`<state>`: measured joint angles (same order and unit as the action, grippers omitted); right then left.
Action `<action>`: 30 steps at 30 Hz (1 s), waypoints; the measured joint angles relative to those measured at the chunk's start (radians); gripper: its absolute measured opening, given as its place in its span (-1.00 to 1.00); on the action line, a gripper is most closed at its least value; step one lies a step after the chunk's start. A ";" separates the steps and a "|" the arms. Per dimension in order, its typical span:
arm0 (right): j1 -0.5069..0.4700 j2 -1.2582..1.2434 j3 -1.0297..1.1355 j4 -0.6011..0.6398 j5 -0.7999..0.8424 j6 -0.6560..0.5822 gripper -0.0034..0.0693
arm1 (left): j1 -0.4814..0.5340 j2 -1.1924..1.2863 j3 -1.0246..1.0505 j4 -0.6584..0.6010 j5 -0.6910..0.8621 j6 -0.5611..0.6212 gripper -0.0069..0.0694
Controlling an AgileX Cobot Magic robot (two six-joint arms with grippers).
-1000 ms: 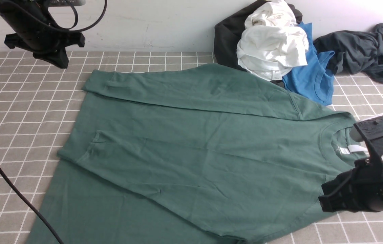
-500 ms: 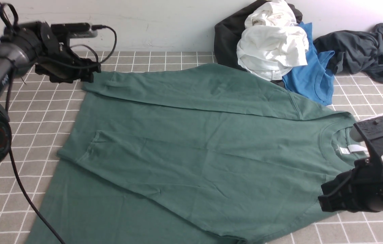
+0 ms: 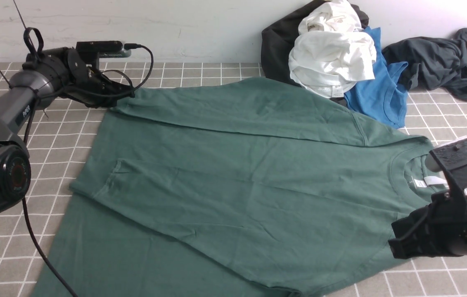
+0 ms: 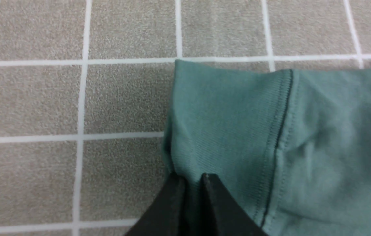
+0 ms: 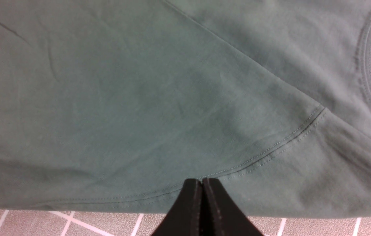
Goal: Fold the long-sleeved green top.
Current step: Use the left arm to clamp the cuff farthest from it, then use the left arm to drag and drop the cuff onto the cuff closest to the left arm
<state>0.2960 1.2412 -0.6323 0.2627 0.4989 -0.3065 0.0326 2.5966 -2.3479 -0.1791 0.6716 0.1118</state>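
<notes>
My pincer (image 4: pixel 192 178) has its two fingers (image 4: pixel 167 209) nearly together, nipping the corner edge of the green cuff (image 4: pixel 224 124). The cuff lies flat on grey tiled cloth (image 4: pixel 41 98). A dark stitched seam (image 4: pixel 280 131) bounds its ribbing.

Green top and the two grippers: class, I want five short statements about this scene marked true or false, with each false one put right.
1. The left gripper pinches a sleeve cuff of the green top. True.
2. The green top hangs in the air. False: it lies spread on the tiled table.
3. A white garment tops the pile by the wall. True.
4. The jaws of the right gripper stand wide open. False: they are shut together.
5. The blue garment covers the green top's middle. False: it lies in the pile, beyond the top's shoulder.
</notes>
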 joint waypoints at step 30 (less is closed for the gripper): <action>0.000 0.000 0.000 0.033 0.016 -0.010 -0.93 | -0.082 -0.833 1.117 0.095 0.221 0.092 -0.61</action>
<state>0.2960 1.2412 -0.6323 0.2953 0.5151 -0.3170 -0.0497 1.7634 -1.2307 -0.0841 0.8922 0.2035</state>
